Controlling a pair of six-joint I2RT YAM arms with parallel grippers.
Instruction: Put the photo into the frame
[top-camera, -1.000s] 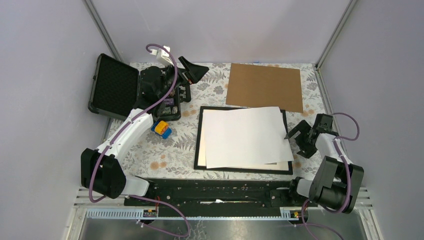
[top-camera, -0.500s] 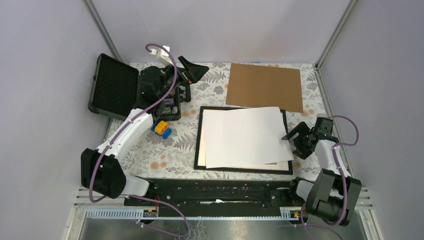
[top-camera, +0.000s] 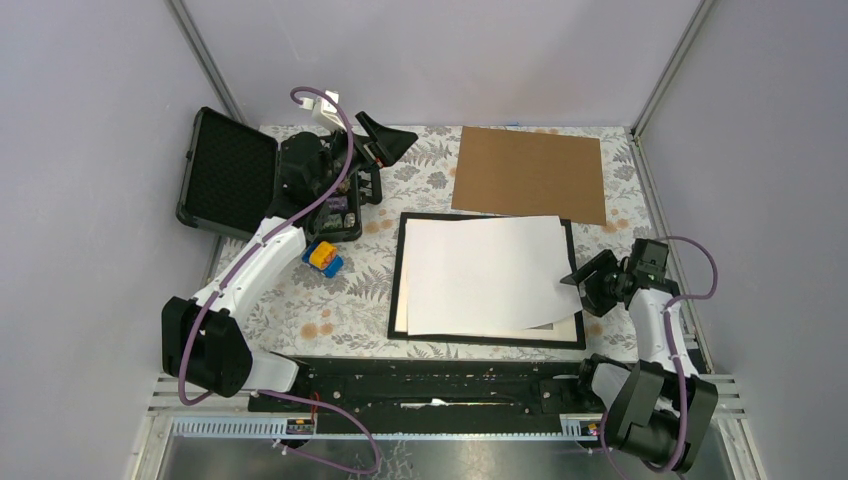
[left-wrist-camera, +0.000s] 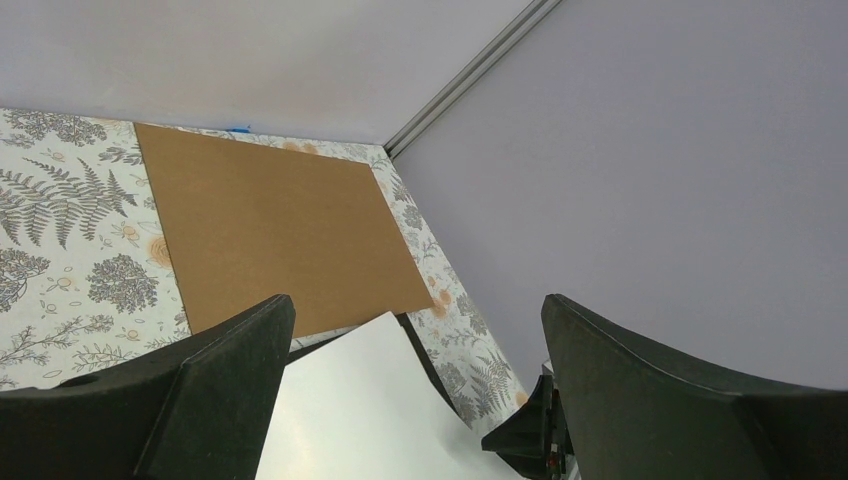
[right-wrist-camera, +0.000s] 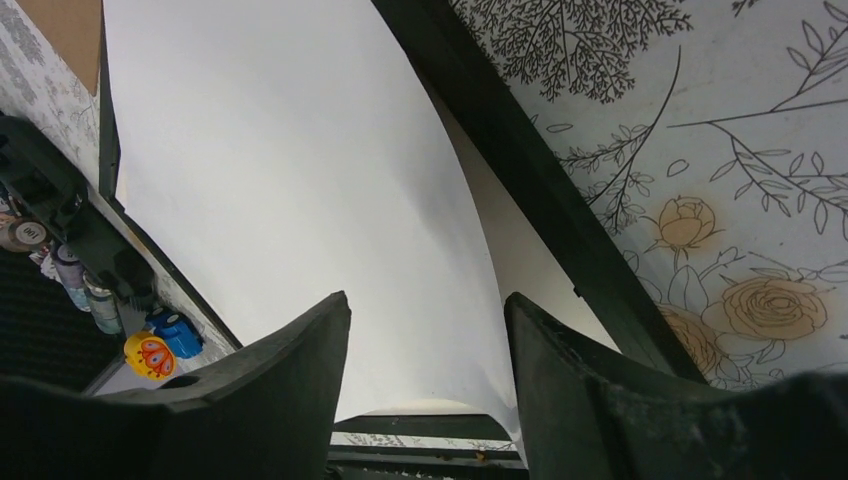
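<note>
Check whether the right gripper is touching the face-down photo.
Touching. The right wrist view shows the photo's edge bowed upward between the right gripper's open fingers, meeting them.

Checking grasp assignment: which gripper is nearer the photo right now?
Right. The right gripper is at the right edge of the photo; the left gripper hangs far off at the back left, by the open black case.

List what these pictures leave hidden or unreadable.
- Large white-backed photo sheet: printed side faces down in every view.
- Thin black rectangular frame: its opening, top view, covered by the sheet.
- Black foam-lined case: contents behind the left arm, top view; tiny in the right wrist view.
- Right gripper: whether its fingers touch the sheet's edge, right wrist view, too close to judge.
</note>
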